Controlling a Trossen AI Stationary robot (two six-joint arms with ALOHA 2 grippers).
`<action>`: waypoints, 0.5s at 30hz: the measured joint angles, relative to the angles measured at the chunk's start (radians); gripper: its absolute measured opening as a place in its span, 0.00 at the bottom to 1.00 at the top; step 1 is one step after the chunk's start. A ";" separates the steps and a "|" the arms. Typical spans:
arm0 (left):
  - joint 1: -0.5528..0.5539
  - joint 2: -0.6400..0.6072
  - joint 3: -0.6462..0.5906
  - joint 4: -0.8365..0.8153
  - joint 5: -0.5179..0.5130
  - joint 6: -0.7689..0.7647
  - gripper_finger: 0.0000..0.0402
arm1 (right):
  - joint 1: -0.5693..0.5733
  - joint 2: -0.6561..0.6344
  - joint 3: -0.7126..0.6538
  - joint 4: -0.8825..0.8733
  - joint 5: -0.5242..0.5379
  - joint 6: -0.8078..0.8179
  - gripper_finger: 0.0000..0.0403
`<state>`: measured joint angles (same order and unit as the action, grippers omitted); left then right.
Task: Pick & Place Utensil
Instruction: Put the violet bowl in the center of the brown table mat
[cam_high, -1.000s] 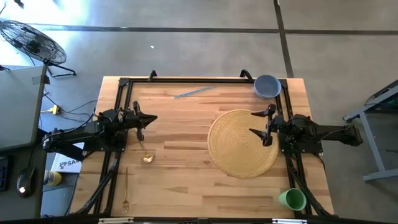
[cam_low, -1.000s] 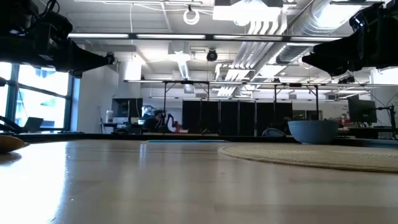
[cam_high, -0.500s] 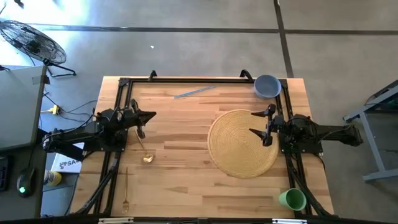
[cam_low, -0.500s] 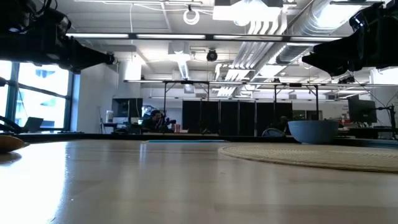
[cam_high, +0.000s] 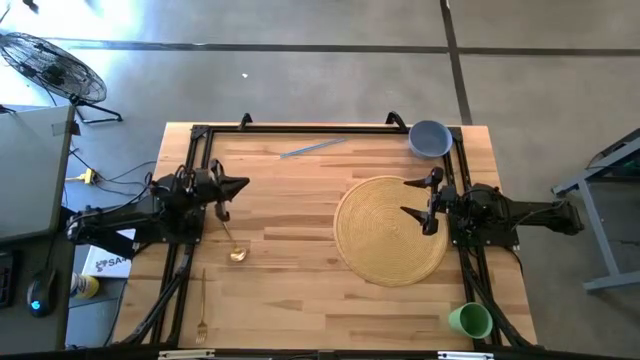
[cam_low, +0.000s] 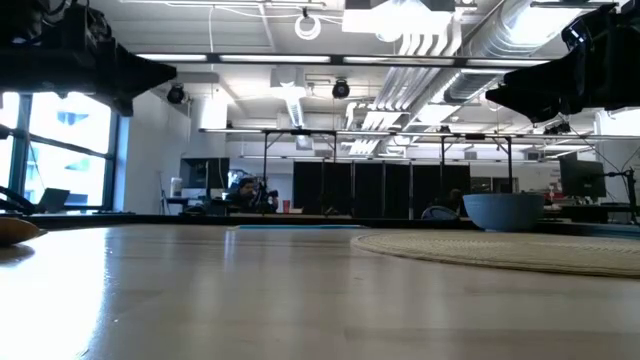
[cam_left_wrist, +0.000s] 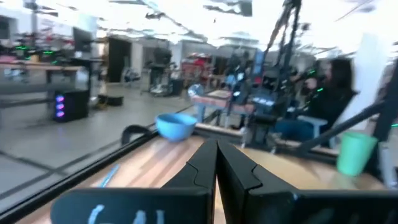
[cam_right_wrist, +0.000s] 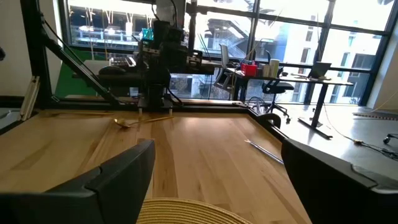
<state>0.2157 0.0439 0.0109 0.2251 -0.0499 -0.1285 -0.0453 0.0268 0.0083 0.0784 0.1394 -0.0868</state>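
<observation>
A gold spoon (cam_high: 233, 242) lies flat on the wooden table near the left arm, its bowl toward the near edge; the right wrist view shows the spoon (cam_right_wrist: 125, 122) far off. A gold fork (cam_high: 202, 306) lies by the near left corner. A thin blue utensil (cam_high: 312, 148) lies near the far edge. My left gripper (cam_high: 243, 184) hovers shut above the table, just far-side of the spoon's handle, and holds nothing; its fingers (cam_left_wrist: 216, 163) meet. My right gripper (cam_high: 404, 197) is open above the round woven mat (cam_high: 390, 232), its fingers (cam_right_wrist: 118, 177) wide apart.
A blue bowl (cam_high: 430, 138) stands at the far right corner, and a green cup (cam_high: 470, 320) at the near right corner. Black rails (cam_high: 200, 160) run along the left, far and right sides. Bare wood lies between the spoon and the mat.
My left gripper has risen a little, still shut. The spoon, fork and other things lie where they were. The right arm has kept still.
</observation>
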 joint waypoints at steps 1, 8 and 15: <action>0.000 0.012 0.000 0.021 0.018 -0.002 0.02 | 0.000 0.000 0.000 0.000 0.000 0.000 0.85; 0.000 0.175 0.000 0.197 0.151 -0.031 0.02 | 0.000 0.000 0.000 0.000 0.000 0.000 0.85; -0.001 0.411 0.076 0.299 0.358 -0.040 0.02 | 0.000 0.000 0.000 0.000 0.000 0.000 0.85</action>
<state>0.2150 0.4546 0.0873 0.5241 0.3085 -0.1688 -0.0456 0.0267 0.0086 0.0782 0.1396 -0.0868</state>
